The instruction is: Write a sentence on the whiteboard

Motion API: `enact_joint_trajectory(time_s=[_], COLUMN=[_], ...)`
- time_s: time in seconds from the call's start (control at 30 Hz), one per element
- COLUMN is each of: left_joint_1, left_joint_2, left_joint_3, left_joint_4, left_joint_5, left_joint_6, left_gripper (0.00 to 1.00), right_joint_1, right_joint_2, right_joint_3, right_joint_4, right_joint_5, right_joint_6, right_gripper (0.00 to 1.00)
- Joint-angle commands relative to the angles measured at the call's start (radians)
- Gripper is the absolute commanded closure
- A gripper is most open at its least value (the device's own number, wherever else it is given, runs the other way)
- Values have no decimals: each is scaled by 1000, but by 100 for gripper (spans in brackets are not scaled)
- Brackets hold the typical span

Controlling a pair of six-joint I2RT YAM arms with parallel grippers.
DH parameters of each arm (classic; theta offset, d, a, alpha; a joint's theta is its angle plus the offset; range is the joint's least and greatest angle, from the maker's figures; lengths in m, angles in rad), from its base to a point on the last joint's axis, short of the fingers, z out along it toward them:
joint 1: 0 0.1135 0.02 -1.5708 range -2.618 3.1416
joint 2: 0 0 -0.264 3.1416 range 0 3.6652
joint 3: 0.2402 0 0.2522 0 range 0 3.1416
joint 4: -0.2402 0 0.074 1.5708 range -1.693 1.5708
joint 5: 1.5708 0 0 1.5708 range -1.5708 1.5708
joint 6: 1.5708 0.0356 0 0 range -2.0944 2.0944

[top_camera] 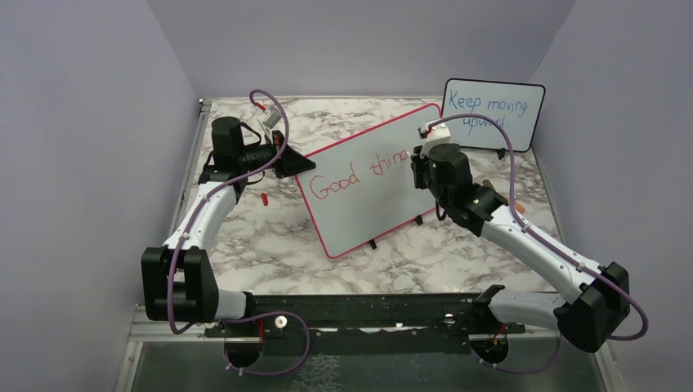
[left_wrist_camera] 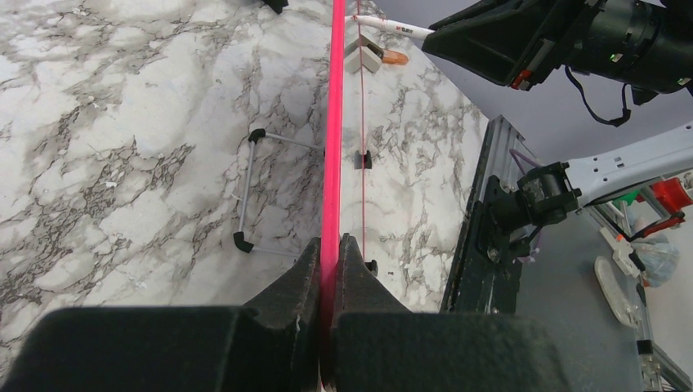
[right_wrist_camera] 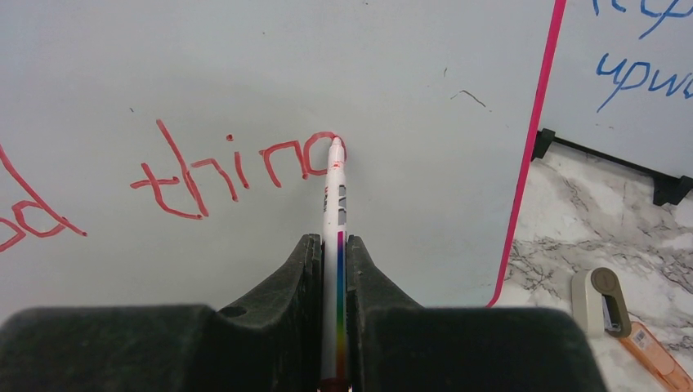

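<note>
The red-framed whiteboard [top_camera: 368, 175] stands tilted on the marble table. My left gripper [left_wrist_camera: 331, 242] is shut on its pink frame edge [left_wrist_camera: 331, 122] at the board's left corner [top_camera: 299, 166]. Red writing, the sentence [right_wrist_camera: 237, 167], reads "Good thin" with a partly drawn letter after it. My right gripper [right_wrist_camera: 333, 241] is shut on a white marker [right_wrist_camera: 335, 212] with a rainbow stripe. The marker's red tip [right_wrist_camera: 336, 143] touches the board at the top of that last letter. In the top view the right gripper [top_camera: 422, 163] is just right of the end of the word.
A smaller black-framed board [top_camera: 493, 113] with blue writing stands at the back right. A red cap [top_camera: 264, 198] lies on the table left of the whiteboard. A small white and tan object [right_wrist_camera: 601, 300] and an orange piece lie right of the board. Wire board feet [left_wrist_camera: 245, 196] rest on the marble.
</note>
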Motion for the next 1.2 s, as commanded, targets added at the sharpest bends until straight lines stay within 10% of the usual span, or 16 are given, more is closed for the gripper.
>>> enact_joint_trajectory(time_s=[0.0, 1.17], left_joint_1=[-33, -33], left_joint_2=[29, 25], left_joint_3=[-17, -17], left_joint_4=[-71, -70], left_joint_5=[-22, -24], left_joint_6=[83, 83], left_gripper=[100, 100], right_joint_1=[-8, -9], right_joint_2=[-2, -30], right_joint_3=[-36, -55], right_joint_4=[-25, -117], right_joint_5=[-29, -187], right_joint_6=[27, 55], right_gripper=[99, 99])
